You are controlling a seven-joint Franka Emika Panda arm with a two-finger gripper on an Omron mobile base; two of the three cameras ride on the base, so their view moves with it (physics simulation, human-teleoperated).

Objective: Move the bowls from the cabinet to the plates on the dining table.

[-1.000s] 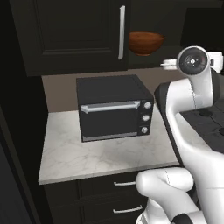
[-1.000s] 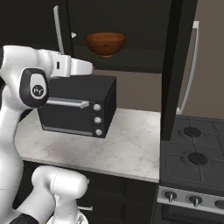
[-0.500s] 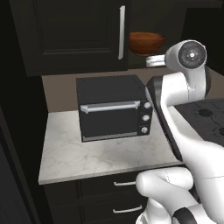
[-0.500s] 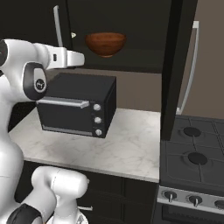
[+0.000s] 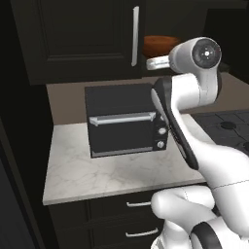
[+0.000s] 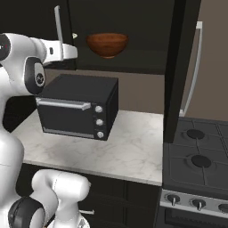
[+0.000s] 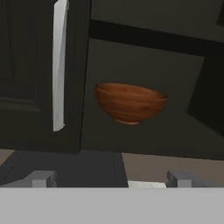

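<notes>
Dark cabinet (image 7: 39,74), seemingly open, holds 1 reddish-brown bowl (image 7: 130,103) inside.

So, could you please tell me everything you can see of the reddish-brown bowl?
The reddish-brown bowl is round, glossy and wood-like, with a wide rim that narrows to a small base. It stands upright and looks empty inside the open dark cabinet, above and behind the black toaster oven. Nothing grips it: the hand is open, short of the bowl and apart from it.

Hidden and cut-off parts

In the left base view the arm covers part of the reddish-brown bowl (image 5: 159,43); the cabinet (image 6: 133,31) interior is too dark, and its top is cropped.
</notes>
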